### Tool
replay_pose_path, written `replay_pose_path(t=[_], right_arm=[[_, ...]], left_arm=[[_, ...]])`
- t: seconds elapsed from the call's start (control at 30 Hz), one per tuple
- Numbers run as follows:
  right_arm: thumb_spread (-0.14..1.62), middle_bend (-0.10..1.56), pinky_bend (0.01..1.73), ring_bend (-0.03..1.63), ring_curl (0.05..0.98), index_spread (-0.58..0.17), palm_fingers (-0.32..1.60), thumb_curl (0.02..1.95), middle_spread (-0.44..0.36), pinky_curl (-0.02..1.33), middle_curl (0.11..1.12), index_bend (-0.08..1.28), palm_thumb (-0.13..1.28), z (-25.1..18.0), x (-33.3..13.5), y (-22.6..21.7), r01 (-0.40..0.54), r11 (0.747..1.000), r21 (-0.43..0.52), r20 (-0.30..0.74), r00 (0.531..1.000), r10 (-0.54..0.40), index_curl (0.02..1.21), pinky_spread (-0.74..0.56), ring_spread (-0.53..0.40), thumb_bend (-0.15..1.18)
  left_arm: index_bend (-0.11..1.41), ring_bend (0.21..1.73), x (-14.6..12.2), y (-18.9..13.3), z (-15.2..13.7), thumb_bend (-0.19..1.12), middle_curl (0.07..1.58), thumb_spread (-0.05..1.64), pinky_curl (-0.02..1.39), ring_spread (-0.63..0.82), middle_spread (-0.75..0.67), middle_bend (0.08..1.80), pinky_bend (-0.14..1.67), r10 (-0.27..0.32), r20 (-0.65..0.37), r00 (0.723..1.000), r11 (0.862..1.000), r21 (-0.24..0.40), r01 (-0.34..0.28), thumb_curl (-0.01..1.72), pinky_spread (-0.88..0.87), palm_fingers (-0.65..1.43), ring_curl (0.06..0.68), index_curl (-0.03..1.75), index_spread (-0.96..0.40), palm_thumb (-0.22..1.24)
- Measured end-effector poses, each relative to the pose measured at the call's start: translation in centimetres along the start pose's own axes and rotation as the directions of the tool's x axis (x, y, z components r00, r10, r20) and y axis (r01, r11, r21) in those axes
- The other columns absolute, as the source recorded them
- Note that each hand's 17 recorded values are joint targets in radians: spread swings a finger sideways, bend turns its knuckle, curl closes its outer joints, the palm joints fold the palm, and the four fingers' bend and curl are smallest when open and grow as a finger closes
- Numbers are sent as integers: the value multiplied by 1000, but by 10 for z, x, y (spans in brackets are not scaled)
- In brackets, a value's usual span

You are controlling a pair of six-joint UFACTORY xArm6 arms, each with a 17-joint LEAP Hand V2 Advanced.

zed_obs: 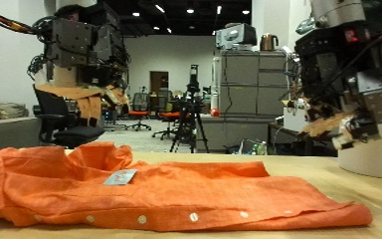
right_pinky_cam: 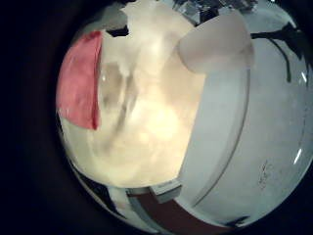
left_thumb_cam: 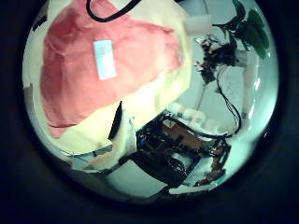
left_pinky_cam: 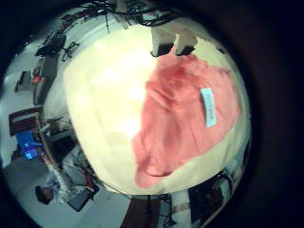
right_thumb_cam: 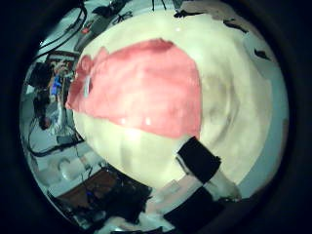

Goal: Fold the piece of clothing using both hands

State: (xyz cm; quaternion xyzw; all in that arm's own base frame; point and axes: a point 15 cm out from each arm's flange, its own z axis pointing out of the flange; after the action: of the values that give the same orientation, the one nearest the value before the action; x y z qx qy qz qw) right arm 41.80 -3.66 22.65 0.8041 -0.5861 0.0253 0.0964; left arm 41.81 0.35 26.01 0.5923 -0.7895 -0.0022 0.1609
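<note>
An orange button shirt (zed_obs: 151, 189) lies spread flat on the pale table (zed_obs: 323, 174), with a white label (zed_obs: 121, 177) near its collar. My left hand (zed_obs: 86, 45) hangs high above the shirt's collar end, with relaxed fingers that hold nothing. The shirt shows below the palm in the left little finger side view (left_pinky_cam: 180, 114) and the left thumb side view (left_thumb_cam: 103, 65).
An office chair (zed_obs: 62, 115) and grey cabinets (zed_obs: 251, 90) stand in the room behind the table. Equipment (left_thumb_cam: 177, 149) sits beyond the table's edge.
</note>
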Motion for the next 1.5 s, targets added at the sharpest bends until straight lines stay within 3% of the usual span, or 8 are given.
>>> replay_pose_path(t=[0.2,0.5,0.77,1.03,1.1,1.17,1.33,1.5], right_arm=[[1094,349,568,429,232,-360,-54,278,-31,292,353,289,444,47,-16,23,76,993,-88,35,997,-74,391,232,136,-36],[992,263,451,336,214,-351,54,301,-26,259,330,195,494,109,-42,13,144,982,-119,62,989,-138,361,238,158,-22],[965,336,338,463,241,-312,403,320,-52,224,352,207,569,115,-47,-3,136,986,-93,54,990,-132,354,54,-23,-15],[933,505,545,668,292,-416,1124,342,-258,238,414,222,674,113,-38,-4,137,986,-94,21,990,-136,382,-396,-335,-21],[922,635,646,753,345,-428,1462,350,-255,284,472,374,708,111,-36,-4,135,987,-89,19,991,-134,457,-498,-360,-14],[918,758,715,815,379,-420,1521,359,-243,318,518,497,746,108,-33,-4,135,987,-86,15,991,-134,515,-544,-357,-7],[896,982,972,1018,472,-372,1458,448,-192,438,609,737,1009,96,-16,1,126,989,-73,-12,992,-128,635,-484,-296,85],[902,1139,1164,1180,547,-338,1301,521,-171,542,679,873,1108,71,22,13,62,998,-33,-50,997,-64,712,-390,-256,104]], left_arm=[[149,472,20,29,29,-18,279,1155,302,589,520,136,352,25,34,999,997,-70,-23,350,584,-134,210,368,122,468],[151,433,28,63,45,-17,212,1153,297,602,518,148,315,40,43,998,997,-73,-37,338,587,-105,201,319,118,479],[151,418,24,69,44,-19,190,1147,301,604,513,159,306,35,60,998,997,-70,-31,331,586,-85,201,298,123,489],[152,407,16,70,42,-19,185,1144,306,604,509,165,302,25,65,998,998,-67,-21,333,585,-77,203,282,128,500],[152,406,16,70,42,-19,185,1143,306,604,507,164,300,26,65,998,997,-69,-22,333,585,-76,203,280,129,501],[152,406,15,68,42,-17,185,1145,307,604,506,165,298,25,66,998,997,-68,-21,333,583,-73,205,277,129,507],[155,401,8,70,42,-19,187,1147,309,604,505,165,295,18,70,997,997,-71,-13,332,581,-69,208,275,129,510],[156,398,-4,75,40,-19,188,1147,311,604,505,167,292,1,69,998,998,-69,4,330,573,-65,210,274,129,510]])
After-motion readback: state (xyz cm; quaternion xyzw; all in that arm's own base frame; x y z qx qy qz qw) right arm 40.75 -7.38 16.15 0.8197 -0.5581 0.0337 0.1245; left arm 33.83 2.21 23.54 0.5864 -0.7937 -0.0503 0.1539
